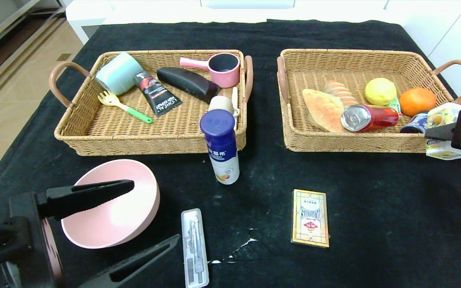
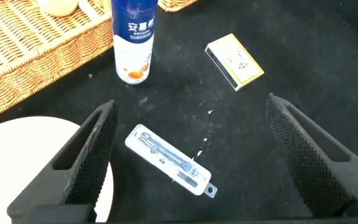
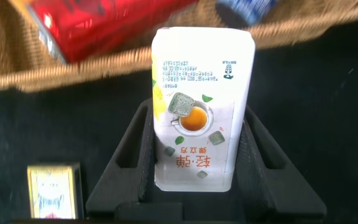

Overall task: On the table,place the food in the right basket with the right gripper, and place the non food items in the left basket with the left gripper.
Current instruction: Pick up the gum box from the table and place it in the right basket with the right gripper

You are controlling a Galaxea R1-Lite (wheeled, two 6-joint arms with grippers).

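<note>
Right gripper (image 3: 194,171) was clamped on a white drink carton (image 3: 199,106) printed with a tea cup, ice cubes and Chinese characters, held above the near right corner of the right wicker basket (image 1: 358,138). That basket held a bread loaf (image 1: 321,109), a yellow lemon (image 1: 380,91), an orange (image 1: 417,101) and a red drink can (image 1: 368,117) lying on its side.

Left gripper (image 1: 142,218) hung with jaws spread wide over the near left of the black cloth-covered table (image 1: 394,208), straddling the edge of a pink bowl (image 1: 122,208), touching nothing.

Just beside it lay a clear plastic compass case (image 1: 194,248). A yellow playing-card box (image 1: 310,218) lay further right; its print too small to read. A white yogurt bottle with blue cap (image 1: 222,148), Chinese lettering on its label, stood upright before the left wicker basket (image 1: 150,142).

Inside that basket: a black tube (image 1: 157,96) reading "L'OREAL MEN EXPERT", a pale blue cup (image 1: 116,74), a pink saucepan (image 1: 222,68), a yellow-green fork (image 1: 124,106).
</note>
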